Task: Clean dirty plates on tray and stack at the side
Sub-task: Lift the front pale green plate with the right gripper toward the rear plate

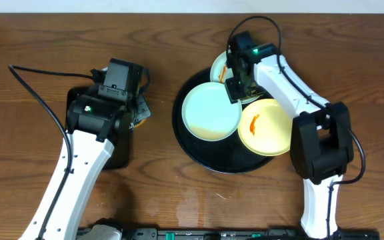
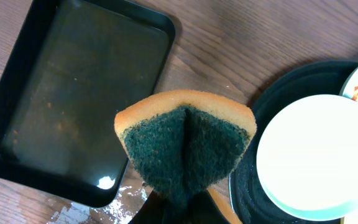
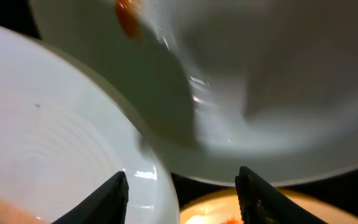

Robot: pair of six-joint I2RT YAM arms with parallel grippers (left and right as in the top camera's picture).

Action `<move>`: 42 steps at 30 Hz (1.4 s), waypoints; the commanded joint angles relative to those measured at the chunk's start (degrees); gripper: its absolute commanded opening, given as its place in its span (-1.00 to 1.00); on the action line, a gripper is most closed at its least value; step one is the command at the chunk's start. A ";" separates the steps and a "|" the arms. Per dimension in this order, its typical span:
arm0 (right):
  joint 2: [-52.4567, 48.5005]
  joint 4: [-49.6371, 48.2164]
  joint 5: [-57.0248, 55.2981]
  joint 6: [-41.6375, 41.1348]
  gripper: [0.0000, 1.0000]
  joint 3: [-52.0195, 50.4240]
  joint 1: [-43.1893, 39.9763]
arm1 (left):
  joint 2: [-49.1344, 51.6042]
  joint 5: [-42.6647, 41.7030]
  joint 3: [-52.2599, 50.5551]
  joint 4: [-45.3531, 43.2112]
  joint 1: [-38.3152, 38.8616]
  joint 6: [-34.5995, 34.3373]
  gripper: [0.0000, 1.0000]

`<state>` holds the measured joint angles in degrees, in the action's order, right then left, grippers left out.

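Pick step: our right gripper (image 3: 184, 193) hangs jaws apart over the plates (image 1: 211, 111) on the round tray (image 1: 222, 157), left gripper (image 2: 180, 204) jaws clamped on the sponge (image 2: 185, 146), so next we must close on a smeared plate's rim.

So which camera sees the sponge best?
The left wrist view. The sponge fills the middle, folded, green scrubby side facing the camera. The overhead view shows only a tiny yellowish bit beside the left arm. The right wrist view shows only plates.
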<state>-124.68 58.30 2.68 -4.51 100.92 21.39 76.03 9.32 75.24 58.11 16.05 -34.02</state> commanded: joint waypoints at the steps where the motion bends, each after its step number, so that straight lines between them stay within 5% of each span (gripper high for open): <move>1: -1.09 -0.50 5.07 3.08 0.03 0.59 -1.03 | -0.81 0.09 0.85 0.11 -0.28 0.98 -0.85; 15: -4.46 -1.70 5.44 3.34 -0.12 0.52 -1.07 | -0.81 0.07 0.85 0.13 -0.28 0.98 -0.85; 21: -4.46 -1.73 6.82 3.32 -0.97 0.52 -1.05 | -0.81 0.07 0.85 0.13 -0.28 0.96 -0.85; 42: 8.63 1.16 -2.21 3.63 -0.98 1.33 -1.03 | -0.81 0.09 0.85 0.11 -0.28 0.96 -0.85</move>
<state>-120.49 59.09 5.02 -1.34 101.21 20.80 76.03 9.32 75.24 58.11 16.05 -34.02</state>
